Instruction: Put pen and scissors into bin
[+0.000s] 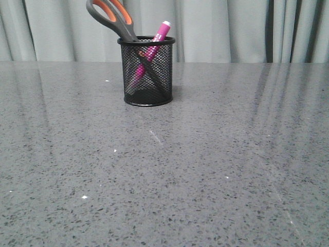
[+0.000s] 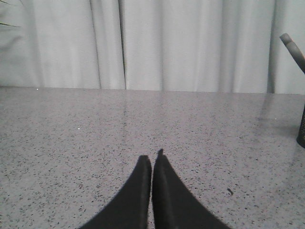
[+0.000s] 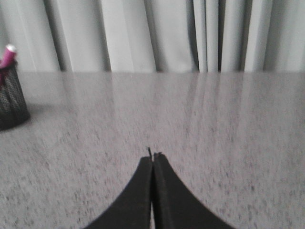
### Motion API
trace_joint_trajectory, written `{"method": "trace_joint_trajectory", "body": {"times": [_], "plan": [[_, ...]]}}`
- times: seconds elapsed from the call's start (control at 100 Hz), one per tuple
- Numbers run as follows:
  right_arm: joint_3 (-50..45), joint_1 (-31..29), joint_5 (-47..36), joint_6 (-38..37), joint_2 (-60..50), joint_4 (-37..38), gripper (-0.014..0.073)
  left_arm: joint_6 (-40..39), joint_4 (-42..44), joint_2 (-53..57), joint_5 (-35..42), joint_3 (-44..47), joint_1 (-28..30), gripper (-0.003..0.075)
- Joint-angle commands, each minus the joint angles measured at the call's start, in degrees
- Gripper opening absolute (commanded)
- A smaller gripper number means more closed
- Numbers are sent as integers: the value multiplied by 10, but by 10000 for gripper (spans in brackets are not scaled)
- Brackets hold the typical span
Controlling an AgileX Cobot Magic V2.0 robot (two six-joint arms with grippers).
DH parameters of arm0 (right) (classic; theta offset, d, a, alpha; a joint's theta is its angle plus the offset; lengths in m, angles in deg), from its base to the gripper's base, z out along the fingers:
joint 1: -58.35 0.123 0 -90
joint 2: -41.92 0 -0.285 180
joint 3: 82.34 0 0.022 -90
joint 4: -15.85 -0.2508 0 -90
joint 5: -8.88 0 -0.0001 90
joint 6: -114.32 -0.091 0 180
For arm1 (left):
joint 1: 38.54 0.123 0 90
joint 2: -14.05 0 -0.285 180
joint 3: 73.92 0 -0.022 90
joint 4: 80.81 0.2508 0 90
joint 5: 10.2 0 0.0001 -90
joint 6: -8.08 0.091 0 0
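Observation:
The black mesh bin [image 1: 148,72] stands upright on the grey table, left of centre in the front view. Inside it lean the magenta pen [image 1: 156,42], white tip up, and the scissors [image 1: 114,18], grey handles with orange lining sticking out over the rim. Neither arm shows in the front view. My left gripper [image 2: 152,158] is shut with nothing between its fingers, low over bare table; the bin's edge [image 2: 301,129] and a scissors handle [image 2: 293,49] show at that view's border. My right gripper [image 3: 153,156] is shut and empty too, with the bin [image 3: 10,102] and pen tip [image 3: 8,54] far off to one side.
The speckled grey table [image 1: 205,170] runs wide around the bin. Pale pleated curtains [image 1: 231,28] hang behind its far edge.

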Motion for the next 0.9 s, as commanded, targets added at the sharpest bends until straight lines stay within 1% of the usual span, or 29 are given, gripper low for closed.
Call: {"method": "trace_joint_trajectory", "body": {"times": [0.0,0.03,0.16,0.89], "plan": [[-10,-5,-47,4,-9,-2,-57,-6,0,16,45,13,-5,-22],[-9,-5,-22,4,-17,-2,-57,-6,0,16,45,13,-5,-22],[-9,-5,14,4,-65,24,-57,-6,0,16,45,13,-5,-22],[-9,-5,21,4,-62,31,-57,-6,0,16,45,13,-5,-22]]}}
